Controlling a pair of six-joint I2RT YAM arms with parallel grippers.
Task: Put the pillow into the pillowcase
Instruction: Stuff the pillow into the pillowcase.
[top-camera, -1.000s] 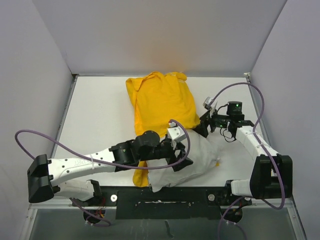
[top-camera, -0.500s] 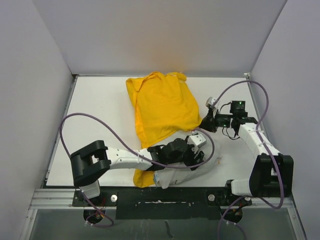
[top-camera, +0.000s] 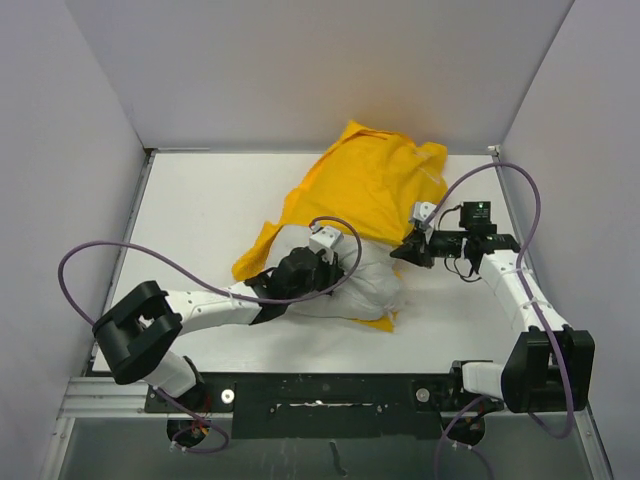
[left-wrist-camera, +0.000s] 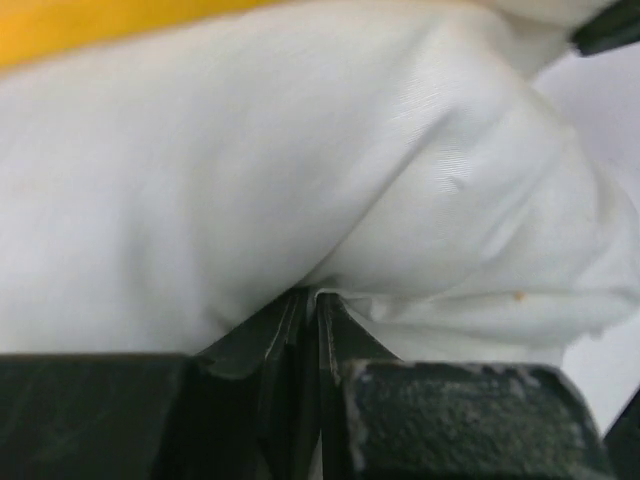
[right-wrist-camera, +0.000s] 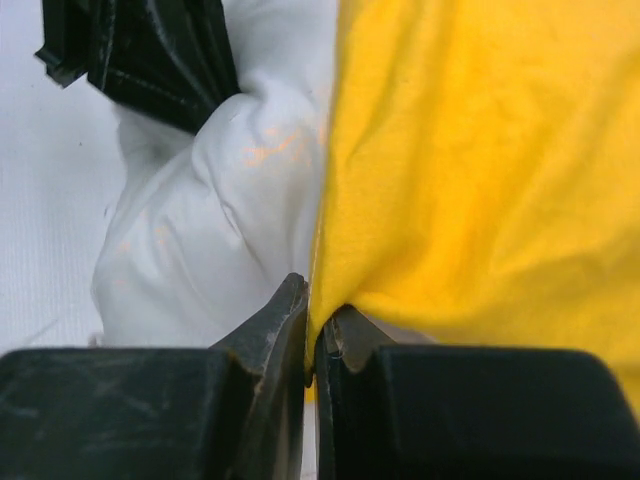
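My left tool (left-wrist-camera: 312, 300) gripped the pillow (left-wrist-camera: 300, 170), my right tool (right-wrist-camera: 315, 310) the pillowcase (right-wrist-camera: 480, 150) beside it; most of the pillow seemed uncovered

Wrinkled white pillow (top-camera: 358, 288) lies partly covered by the crumpled yellow pillowcase (top-camera: 368, 188).

Bright, even light from above; faint soft shadows on the table (top-camera: 200, 210). Wrist views: pillow (left-wrist-camera: 250, 170) blurred, dark foreground somewhat sharper.
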